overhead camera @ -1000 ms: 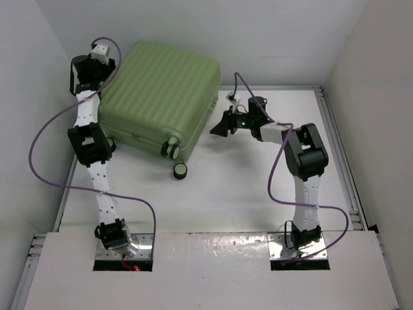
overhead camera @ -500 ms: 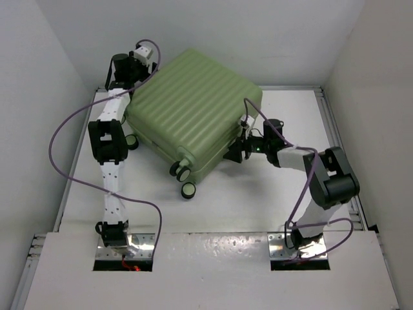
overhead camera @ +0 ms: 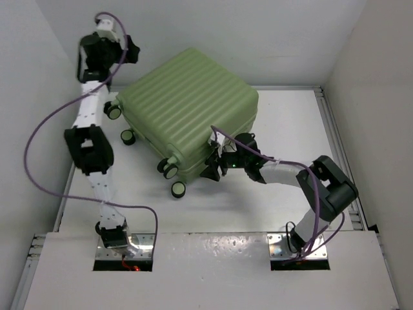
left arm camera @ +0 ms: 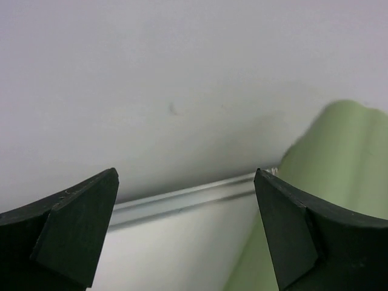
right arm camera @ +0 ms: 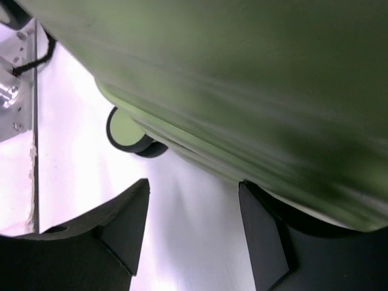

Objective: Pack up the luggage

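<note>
Shut luggage [overhead camera: 187, 103] is seemingly steadied at centre by the parted right claw [right arm camera: 193, 183]; the left claw [left arm camera: 185, 176] is held wide, empty.

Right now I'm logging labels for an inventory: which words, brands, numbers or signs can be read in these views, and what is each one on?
None: no word, brand, number or sign can be read in any view.
Luggage: plain ribbed green shell, no logo or tag showing.
Dark mark on the white wall: too small to tell, looks more like a scuff than writing.
</note>
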{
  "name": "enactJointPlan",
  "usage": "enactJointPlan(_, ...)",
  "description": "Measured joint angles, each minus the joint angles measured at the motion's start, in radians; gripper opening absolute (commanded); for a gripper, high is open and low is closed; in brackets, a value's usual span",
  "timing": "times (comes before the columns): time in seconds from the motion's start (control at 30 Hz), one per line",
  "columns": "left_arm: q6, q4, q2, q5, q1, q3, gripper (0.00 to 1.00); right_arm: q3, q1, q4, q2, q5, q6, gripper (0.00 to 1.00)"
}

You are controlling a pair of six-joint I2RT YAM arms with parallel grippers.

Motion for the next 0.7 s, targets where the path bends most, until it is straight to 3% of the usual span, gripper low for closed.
enactJointPlan(0.17,0.125,-0.165,-0.497,0.211,0.168,-0.302,1.00,0.110,0.064,0.037,0.121,0.007,0.002,0.63)
enactJointPlan(0.27,0.287,-0.381,-0.721,0.357,0.269,-0.357,0.98,0.254,0.120,0.045,0.242,0.037,0.018,0.64)
enactJointPlan(0.47,0.733,-0.969,-0.823,0.496,0.293,-0.362,0.96,0.491,0.172,0.097,0.413,0.170,0.093,0.68)
enactJointPlan(0.57,0.893,-1.123,-0.842,0.462,0.285,-0.535,0.97,0.485,0.153,0.148,0.380,0.229,0.142,0.69)
enactJointPlan(0.7,1.036,-1.260,-0.795,0.397,0.238,-0.664,0.91,0.335,0.137,0.180,0.212,0.306,0.196,0.69)
